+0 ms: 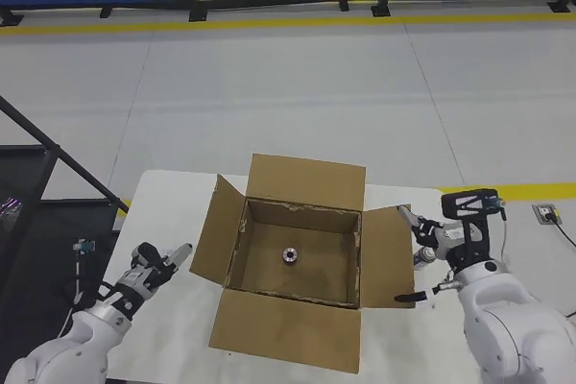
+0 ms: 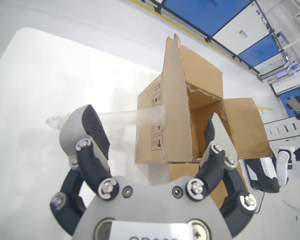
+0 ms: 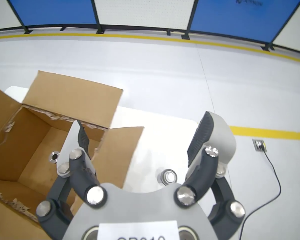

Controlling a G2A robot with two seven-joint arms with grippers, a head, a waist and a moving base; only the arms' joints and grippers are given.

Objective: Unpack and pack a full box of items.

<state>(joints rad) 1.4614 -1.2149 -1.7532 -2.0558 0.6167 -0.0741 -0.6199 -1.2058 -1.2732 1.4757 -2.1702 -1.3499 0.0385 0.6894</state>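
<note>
The open brown cardboard box [image 1: 288, 326] sits on the white tabletop [image 1: 163, 202] with its flaps splayed and one small silver metal ring [image 1: 290, 254] on its floor. A second small silver metal cylinder [image 3: 168, 176] stands just beside the right flap, near the right claw [image 3: 142, 118], which is spread wide and empty. The left claw [image 2: 150, 111] is also spread and empty, near the left flap. The right claw's inner finger is close to the flap. It could snag there, shift the box, or knock the cylinder rolling.
</note>
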